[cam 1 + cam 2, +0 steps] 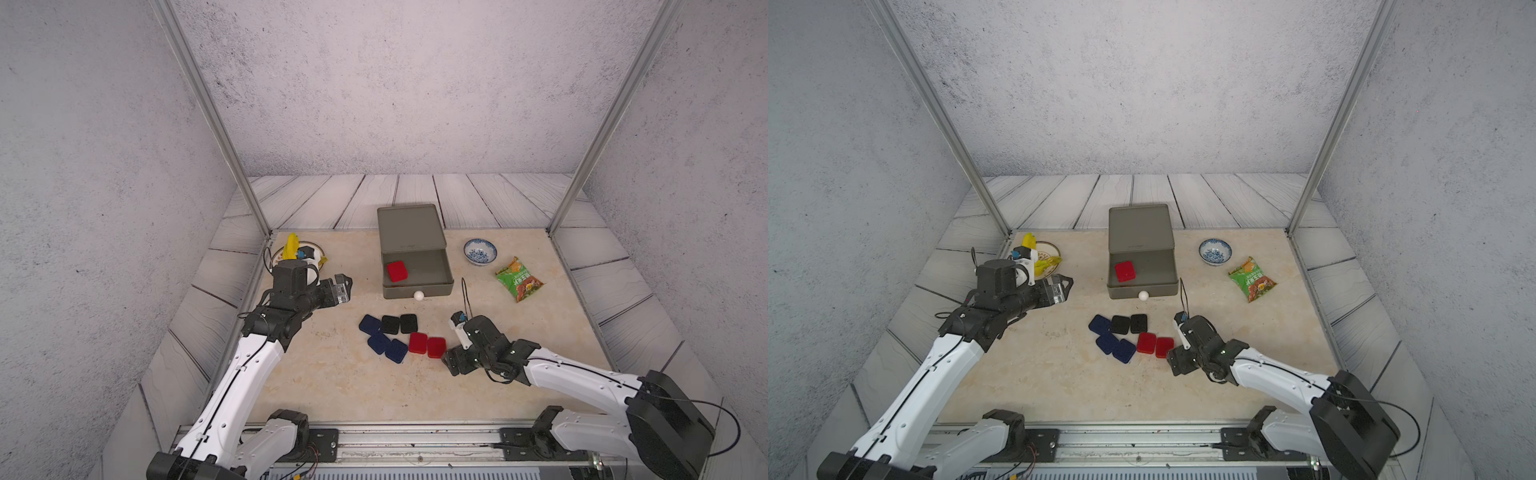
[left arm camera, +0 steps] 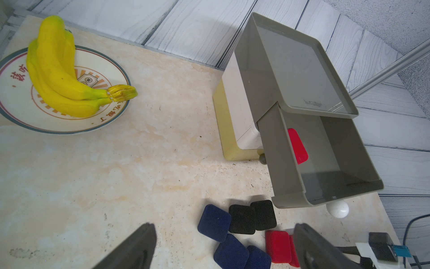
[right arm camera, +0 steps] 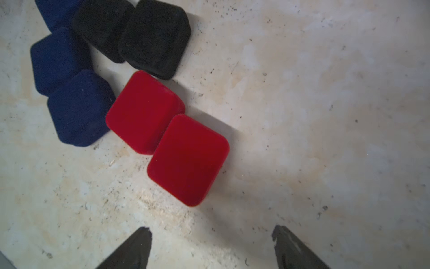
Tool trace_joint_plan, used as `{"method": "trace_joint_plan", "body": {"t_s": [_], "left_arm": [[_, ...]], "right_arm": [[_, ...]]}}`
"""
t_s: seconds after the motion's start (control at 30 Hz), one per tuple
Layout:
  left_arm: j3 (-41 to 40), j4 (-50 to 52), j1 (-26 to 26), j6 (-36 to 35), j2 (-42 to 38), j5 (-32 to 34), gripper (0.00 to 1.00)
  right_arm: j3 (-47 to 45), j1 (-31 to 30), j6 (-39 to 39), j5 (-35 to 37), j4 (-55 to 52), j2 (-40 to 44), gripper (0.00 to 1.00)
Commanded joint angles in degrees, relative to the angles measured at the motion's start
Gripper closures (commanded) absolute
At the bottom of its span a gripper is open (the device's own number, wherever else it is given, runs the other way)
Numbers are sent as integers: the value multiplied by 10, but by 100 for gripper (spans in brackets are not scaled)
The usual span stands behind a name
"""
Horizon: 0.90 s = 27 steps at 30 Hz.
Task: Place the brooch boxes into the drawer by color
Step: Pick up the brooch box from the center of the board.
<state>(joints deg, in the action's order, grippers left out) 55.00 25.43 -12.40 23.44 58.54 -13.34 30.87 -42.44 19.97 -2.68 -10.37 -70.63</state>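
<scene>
On the bench (image 1: 332, 386), front-centre, seven brooch boxes (image 1: 408, 323) lie in a tight cluster just before the drawer cabinet (image 1: 409, 226): 3 dark blue boxes (image 1: 378, 343), 2 black boxes (image 1: 390, 324), 2 red boxes (image 1: 417, 343). They are grouped roughly by colour, many touching edge to edge. The eighth box (image 1: 397, 271), also red, sits flat inside the grey top drawer (image 1: 417, 289). That drawer is pulled out towards the arms, prob. so boxes can be dropped in from above. W/ one red already there, this tier looks set for reds. The white tier (image 2: 242, 116) and yellow tier (image 2: 224, 130) below look pushed in.

The right arm (image 1: 582, 374) is low over the bench. Its jaws are spread wide w/ nothing between them, tips just short of the nearer red box (image 3: 188, 160) and not touching it. It is likely lined up to take that one next. The left arm (image 1: 249, 365) is held up off the bench, left of the cabinet, jaws also wide and empty, prob. parked clear of the other arm's path.

Boxes: small, flat, squarish w/ rounded corners, matte and velvety-looking, no lettering or clasp visible. Cabinet: small, square, plastic, w/ a white ball knob (image 1: 418, 295) at the grey drawer's front.

Not part of the job: plate (image 2: 100, 121) w/ bananas (image 2: 58, 69), blue-and-white bowl (image 1: 480, 251), green snack packet (image 1: 519, 279).
</scene>
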Motion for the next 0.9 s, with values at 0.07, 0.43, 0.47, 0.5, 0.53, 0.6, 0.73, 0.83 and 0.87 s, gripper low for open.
{"method": "trace_joint_plan", "body": {"t_s": [0.07,0.43,0.47,0.5,0.53,0.6,0.73,0.83,0.87], "left_arm": [[12,6,-3,-3,-9,5,2],[14,12,-3,-14,-5,12,2],[14,11,-3,-14,-4,12,2],[14,11,-3,-15,-4,12,2],[14,11,-3,-15,-4,12,2],[12,12,-3,-16,-5,13,2],[12,14,-3,-17,-8,16,2],[13,17,-3,-18,-10,17,2],[13,17,-3,-19,-11,17,2]], "right_arm": [[33,-3,8,-2,58,-49,12],[53,-25,12,14,71,-111,12],[53,-27,12,17,73,-115,12],[53,-27,14,21,74,-119,12],[53,-29,15,23,75,-123,13],[55,-32,19,33,76,-133,13],[58,-37,29,57,75,-151,13],[63,-39,38,78,66,-157,16],[63,-40,39,85,63,-156,18]]}}
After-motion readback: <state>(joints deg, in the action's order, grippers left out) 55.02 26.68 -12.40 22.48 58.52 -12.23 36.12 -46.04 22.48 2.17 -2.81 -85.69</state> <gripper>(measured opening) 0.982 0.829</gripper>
